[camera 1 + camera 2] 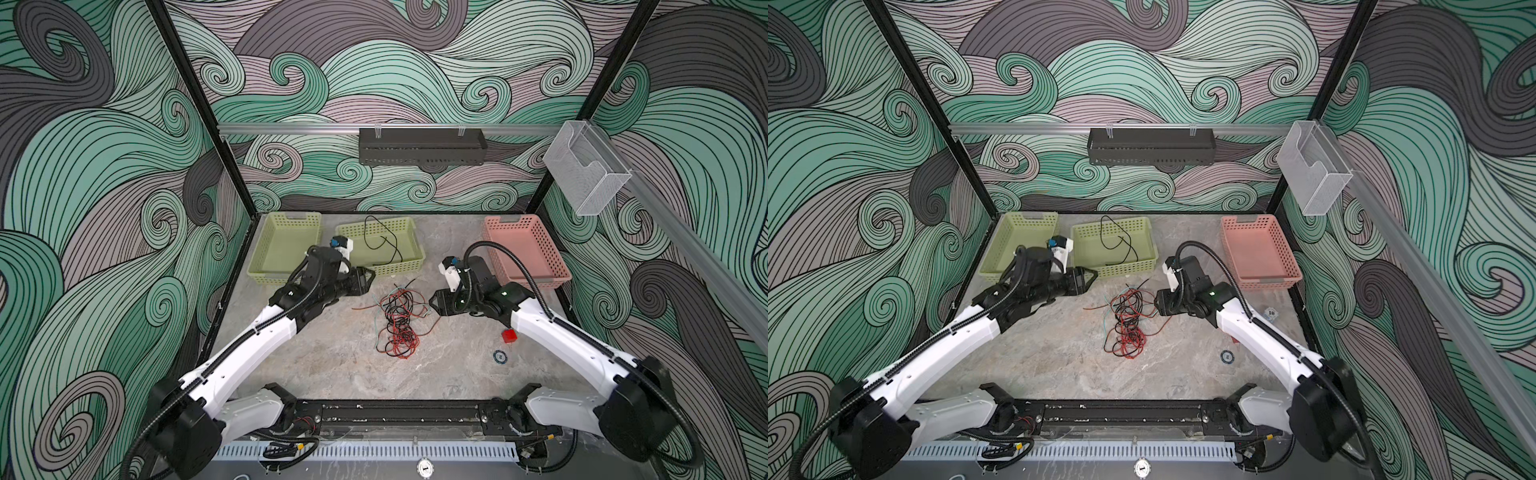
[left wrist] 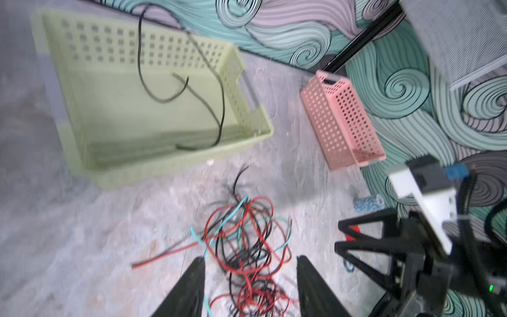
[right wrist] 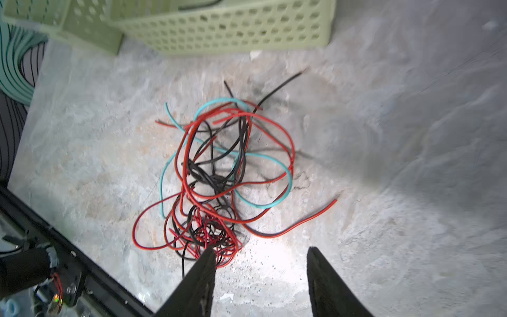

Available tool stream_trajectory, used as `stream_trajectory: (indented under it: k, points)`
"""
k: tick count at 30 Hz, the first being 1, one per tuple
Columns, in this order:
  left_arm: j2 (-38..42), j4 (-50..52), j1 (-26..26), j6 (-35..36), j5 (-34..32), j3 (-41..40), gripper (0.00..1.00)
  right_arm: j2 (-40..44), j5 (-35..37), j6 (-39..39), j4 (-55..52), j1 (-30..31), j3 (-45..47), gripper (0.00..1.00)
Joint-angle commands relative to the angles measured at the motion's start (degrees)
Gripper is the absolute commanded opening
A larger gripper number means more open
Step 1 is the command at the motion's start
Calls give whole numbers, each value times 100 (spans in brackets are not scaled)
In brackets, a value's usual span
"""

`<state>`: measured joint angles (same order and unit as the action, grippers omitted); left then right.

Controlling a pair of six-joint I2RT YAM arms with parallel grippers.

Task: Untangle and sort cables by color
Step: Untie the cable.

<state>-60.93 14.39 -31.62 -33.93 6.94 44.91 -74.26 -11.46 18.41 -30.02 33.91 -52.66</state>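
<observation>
Both top views are showing, at the far left, a left green basket [image 1: 282, 249] sitting at the back of the table [image 1: 332, 370]. Next to it the left gripper [image 1: 366, 276] is hanging near the front corner of the middle green basket [image 1: 409, 259], just behind and to the left of the cables. In the left wrist view its fingers [image 2: 192, 288] are standing apart with nothing between them, the tangle showing on the table beyond. A single black cable [image 1: 384, 243] is lying inside the middle green basket, one loop of it rising over the back wall. In front of that basket, at the middle of the table, the tangle of cables [image 1: 399, 320] is lying in a loose heap of red, black and pale teal strands, with one red end trailing out to the left, another to the right, and black ends pointing toward the basket. Just beside the tangle's right edge the right gripper [image 1: 434, 301] is hanging. In the right wrist view its fingers [image 3: 200, 280] are standing apart and gripping nothing, with one tip overlapping the heap's edge, though contact is impossible to tell. Farther right, the pink basket [image 1: 525, 253] is sitting at the back, while a red block [image 1: 509, 336] and a round token [image 1: 498, 356] are lying beside the right arm.
</observation>
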Motion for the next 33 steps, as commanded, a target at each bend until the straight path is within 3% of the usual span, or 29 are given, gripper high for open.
stream_trajectory:
  k: [1, 6, 14, 17, 21, 25, 27, 31, 33]
  points:
    - [368, -596, -187, -649, -79, -870, 53, -287, -626, -139, 83, 400, -263, 55]
    - [366, -984, -686, -899, -69, -1443, 52, -861, -514, -470, 78, 974, -643, 56]
    - [-932, -1538, -868, -1159, -210, -1485, 49, -1091, 237, -390, -82, 1022, -824, 49]
    - [-1437, -1923, -885, -1248, -147, -1461, 44, -1007, 439, -409, -129, 1027, -782, 46]
    - [-1884, -2106, -905, -1266, -93, -1310, 26, -968, 450, -382, -143, 1029, -755, 46]
    - [-1932, -2251, -927, -1253, -181, -1370, 22, -934, 560, -409, -158, 1029, -728, 46]
    - [-1946, -2257, -930, -1241, -193, -1379, 23, -901, 606, -426, -162, 1028, -726, 46]
    - [-2012, -2405, -935, -1186, -158, -1375, 40, -862, 689, -457, -162, 1030, -747, 48]
    - [-2258, -2506, -939, -1183, -121, -1330, 41, -861, 679, -461, -161, 1025, -754, 49]
